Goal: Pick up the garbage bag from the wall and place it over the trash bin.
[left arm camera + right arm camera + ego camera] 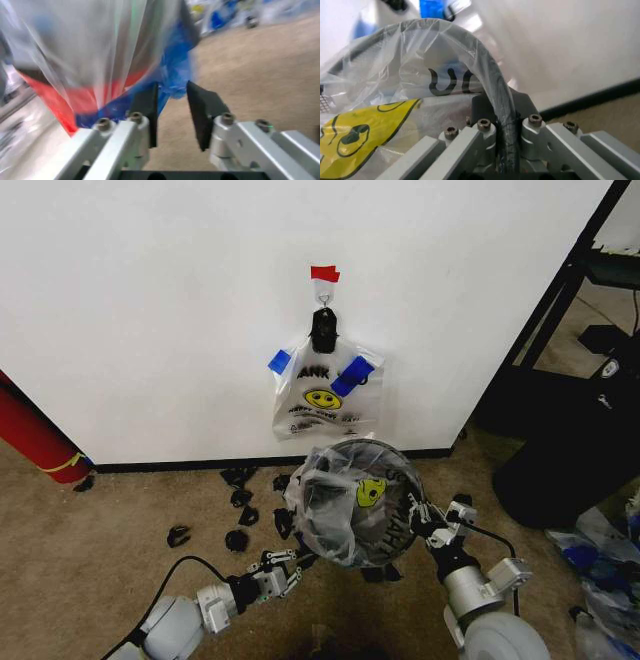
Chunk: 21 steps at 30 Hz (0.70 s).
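Head view puts the garbage bag [345,505] already draped over the trash bin [395,555] below the wall [150,310] — right gripper [432,518] clamped on bag and rim, left gripper [288,568] parted beside it — so 1 step remains: tug the left edge down.

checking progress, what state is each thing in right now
Thin see-through smiley garbage bag: draped over the bin's mouth.
Round dark trash bin: upright on the carpet, covered by the bag.
Similar smiley bag on the wall: hanging from a black clip.
Left gripper: open, beside the bin.
Right gripper: shut on bag and rim.
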Available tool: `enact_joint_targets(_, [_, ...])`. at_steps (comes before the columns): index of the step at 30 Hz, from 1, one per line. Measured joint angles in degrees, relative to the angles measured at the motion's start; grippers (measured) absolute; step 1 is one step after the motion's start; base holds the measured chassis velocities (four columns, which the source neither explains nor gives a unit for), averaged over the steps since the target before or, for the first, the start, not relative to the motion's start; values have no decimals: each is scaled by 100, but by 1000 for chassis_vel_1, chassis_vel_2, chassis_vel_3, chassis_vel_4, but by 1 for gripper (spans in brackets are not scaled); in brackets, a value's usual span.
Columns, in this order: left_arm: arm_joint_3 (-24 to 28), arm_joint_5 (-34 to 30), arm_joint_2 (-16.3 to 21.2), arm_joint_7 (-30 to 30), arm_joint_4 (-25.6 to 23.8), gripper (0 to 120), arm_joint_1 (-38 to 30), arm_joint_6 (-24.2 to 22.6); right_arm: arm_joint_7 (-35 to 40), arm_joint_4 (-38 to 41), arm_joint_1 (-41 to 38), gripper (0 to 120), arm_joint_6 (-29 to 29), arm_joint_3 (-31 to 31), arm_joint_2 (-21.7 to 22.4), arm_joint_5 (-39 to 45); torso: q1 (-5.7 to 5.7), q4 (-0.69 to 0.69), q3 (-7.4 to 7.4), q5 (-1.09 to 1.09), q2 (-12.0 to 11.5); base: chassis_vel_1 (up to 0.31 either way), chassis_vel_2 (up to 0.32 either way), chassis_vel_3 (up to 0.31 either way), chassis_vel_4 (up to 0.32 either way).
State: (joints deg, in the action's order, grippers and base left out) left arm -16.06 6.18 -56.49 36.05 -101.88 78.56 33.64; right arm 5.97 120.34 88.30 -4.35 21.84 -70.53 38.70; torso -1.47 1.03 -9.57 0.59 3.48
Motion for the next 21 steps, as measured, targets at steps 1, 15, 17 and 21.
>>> enact_joint_targets(1, [0,0,0,0,0,29,0,0,0,0,0,0,0,0,0,0,0,0,0,0,0,0,0,0,0])
enact_joint_targets(15, [-221,-1720,2,1308,-545,79,264,-31,-96,-714,-209,0,-699,-23,-113,-1020,0,0,0,0,0,0,0,0,0])
enact_joint_targets(17, [-54,-2184,-7,1143,-740,88,312,-205,-129,-771,-225,0,-796,-62,-125,-1238,0,1,0,-1,0,0,0,0,0])
enact_joint_targets(21, [416,-2671,-80,-510,-1266,93,512,-742,-205,-940,-220,0,-1209,-134,-160,-2123,0,1,0,-2,0,0,0,0,0])
